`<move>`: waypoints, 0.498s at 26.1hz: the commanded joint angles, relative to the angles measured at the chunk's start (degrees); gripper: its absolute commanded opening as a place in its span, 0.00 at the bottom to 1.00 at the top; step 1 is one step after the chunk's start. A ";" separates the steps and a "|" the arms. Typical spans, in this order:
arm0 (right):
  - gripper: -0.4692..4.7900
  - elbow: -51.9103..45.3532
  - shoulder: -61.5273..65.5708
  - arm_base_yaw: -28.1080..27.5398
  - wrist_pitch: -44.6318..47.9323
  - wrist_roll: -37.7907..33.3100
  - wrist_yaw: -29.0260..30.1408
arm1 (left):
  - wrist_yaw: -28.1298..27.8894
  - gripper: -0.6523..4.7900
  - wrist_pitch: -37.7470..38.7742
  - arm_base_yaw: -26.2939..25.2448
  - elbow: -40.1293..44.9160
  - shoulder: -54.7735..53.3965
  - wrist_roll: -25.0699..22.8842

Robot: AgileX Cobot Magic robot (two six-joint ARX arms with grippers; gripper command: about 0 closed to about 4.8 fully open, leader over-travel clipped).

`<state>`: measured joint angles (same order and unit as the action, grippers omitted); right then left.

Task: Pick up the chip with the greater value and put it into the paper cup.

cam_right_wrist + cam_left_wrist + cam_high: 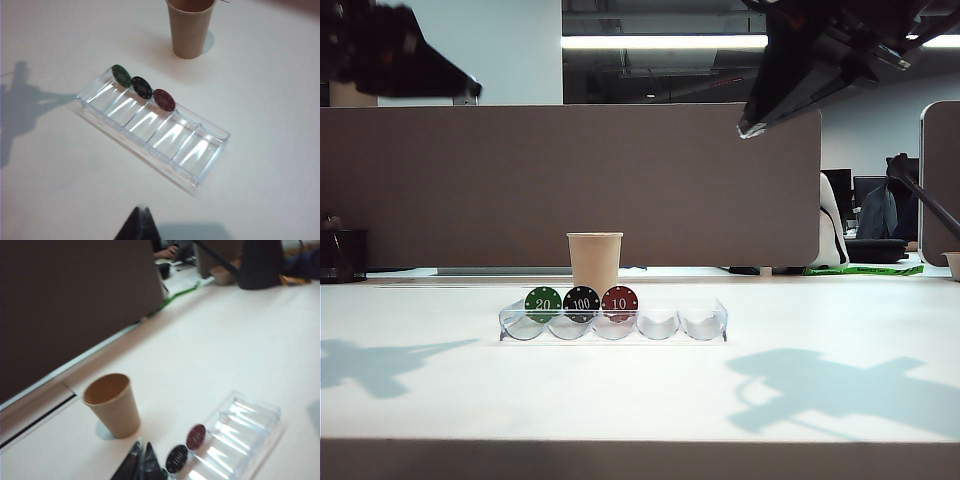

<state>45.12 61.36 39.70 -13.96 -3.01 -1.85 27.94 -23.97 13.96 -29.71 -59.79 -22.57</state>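
The black "100" chip (582, 303) stands on edge in a clear tray (710, 325), between a green "20" chip (542, 303) and a red "10" chip (619, 301). Just behind the tray stands the tan paper cup (594, 262), upright and open. My left gripper (473, 92) hangs high at the upper left, shut and empty. My right gripper (744, 130) hangs high at the upper right, shut and empty too. In the left wrist view the shut gripper (142, 446) is near the cup (112, 405) and black chip (177, 458). The right wrist view looks down past its gripper (141, 210) on the chip (142, 87), the tray (200, 150) and the cup (190, 30).
A brown partition wall (570, 180) runs along the table's far edge. The tray's two right-hand slots (680, 322) hold nothing. A dark container (342, 255) sits at the far left by the wall. Office chairs and clutter lie beyond the table at the right.
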 commanded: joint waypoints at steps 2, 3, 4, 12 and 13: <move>0.08 0.33 -0.17 0.35 0.94 -0.17 0.55 | 5.79 0.17 -0.57 -0.02 -0.33 -5.14 -6.64; 0.08 0.33 -0.17 0.35 0.92 -0.17 0.92 | 5.95 0.17 -0.55 -0.02 -0.39 -6.19 -7.58; 0.08 0.33 -0.17 0.35 0.85 -0.15 1.22 | 6.25 0.17 -0.52 -0.02 -0.61 -7.15 -8.22; 0.08 0.33 -0.17 0.33 0.52 -0.17 3.50 | 12.96 0.35 3.82 -0.13 -10.56 -17.29 -10.40; 0.08 0.33 -0.17 0.33 0.37 -0.17 3.50 | 14.71 0.35 8.20 -0.13 -14.67 -19.74 -11.96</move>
<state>45.12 61.39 40.01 -14.00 -3.03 1.37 40.38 -19.46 13.93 -41.74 -78.19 -32.86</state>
